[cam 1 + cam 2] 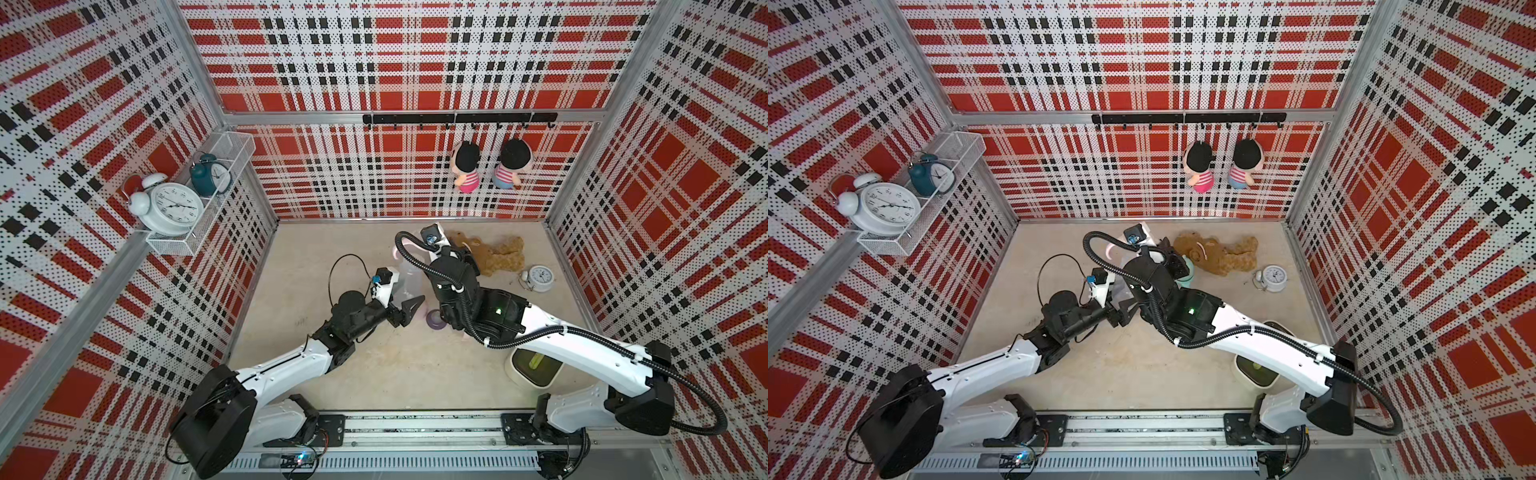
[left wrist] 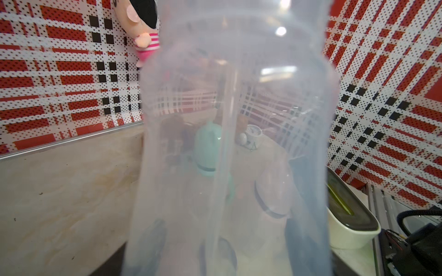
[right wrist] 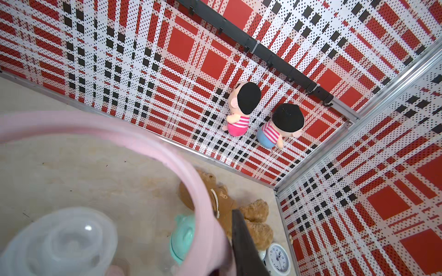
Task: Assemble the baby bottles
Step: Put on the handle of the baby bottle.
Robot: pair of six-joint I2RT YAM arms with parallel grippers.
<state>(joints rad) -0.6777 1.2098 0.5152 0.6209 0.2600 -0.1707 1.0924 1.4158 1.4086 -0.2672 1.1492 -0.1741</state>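
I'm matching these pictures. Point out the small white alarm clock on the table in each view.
In a top view: alarm clock on the table, right of the teddy bear.
In a top view: same spot.
Left wrist: clock blurred behind the clear bottle.
Right wrist: clock past the pink handle ring, beside the bear.
Shared landmark: pink-striped doll on the back wall.

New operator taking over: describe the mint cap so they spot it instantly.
Find the brown teddy bear lying near the back wall. Close beside its head, on the near side, sits the mint cap. It is the only mint-green piece there; the nearby clock is white.
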